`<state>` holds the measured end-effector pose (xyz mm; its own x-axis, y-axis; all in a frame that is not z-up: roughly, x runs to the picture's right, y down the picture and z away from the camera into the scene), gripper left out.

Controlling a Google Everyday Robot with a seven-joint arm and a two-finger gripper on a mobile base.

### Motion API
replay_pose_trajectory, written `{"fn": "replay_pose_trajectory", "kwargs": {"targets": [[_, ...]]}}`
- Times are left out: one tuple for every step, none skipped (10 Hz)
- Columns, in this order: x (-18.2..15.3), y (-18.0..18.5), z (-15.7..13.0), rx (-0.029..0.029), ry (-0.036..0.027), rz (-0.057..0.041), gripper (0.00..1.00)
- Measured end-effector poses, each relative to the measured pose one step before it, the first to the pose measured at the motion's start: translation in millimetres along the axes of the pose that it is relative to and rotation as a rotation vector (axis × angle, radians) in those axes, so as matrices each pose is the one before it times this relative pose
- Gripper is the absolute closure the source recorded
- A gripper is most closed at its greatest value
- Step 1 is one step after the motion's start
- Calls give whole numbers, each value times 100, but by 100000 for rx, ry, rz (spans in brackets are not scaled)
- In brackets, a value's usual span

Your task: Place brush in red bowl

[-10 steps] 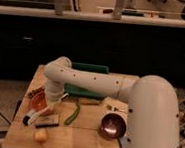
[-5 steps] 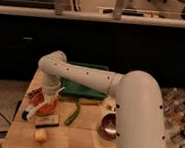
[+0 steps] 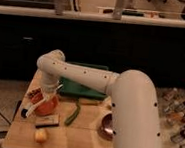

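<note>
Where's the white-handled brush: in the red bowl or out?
Out: the white-handled brush is held above the orange-red bowl's left rim. The end effector is above the bowl.

On or above the wooden worktop [image 3: 86, 138]: one red bowl [image 3: 47, 105], one brush [image 3: 30, 109], one copper bowl [image 3: 105, 126], one green tray [image 3: 87, 88], one tan block [image 3: 47, 121]. One gripper [image 3: 47, 94] hangs over the red bowl near the left edge.

Matte red bowl [image 3: 48, 106] under the gripper [image 3: 44, 96]; smooth white plastic-looking arm [image 3: 85, 78]; pale wooden table [image 3: 78, 137].
</note>
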<state>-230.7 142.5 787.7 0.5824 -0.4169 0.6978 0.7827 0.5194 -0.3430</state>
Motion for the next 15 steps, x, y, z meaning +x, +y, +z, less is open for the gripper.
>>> {"fn": "replay_pose_trajectory", "kwargs": {"targets": [[348,-865,98,389,816,-947,100],[94,-621,94,33,789,-824,100],[10,-546,56,274,404,-538,100],[222,-187,-53,53,423,45,97],[528,-108,-105,-16,595,525,88],[261,-109,-47,-323,336,251,78],[172,-182,-40,275,63,300,69],[581,39,-129,172,-12,986,57],[466,72,-21,21,-193,774,47],[241,25,64,-81,-331,383,36],[116,-19,97,-41,-362,203,28],[220,32,143,-163,-556,307,21],[151,-7,73,-21,-378,158,20],[131,7,136,-286,-503,107,20],[130,71,172,-789,-557,37,20]]}}
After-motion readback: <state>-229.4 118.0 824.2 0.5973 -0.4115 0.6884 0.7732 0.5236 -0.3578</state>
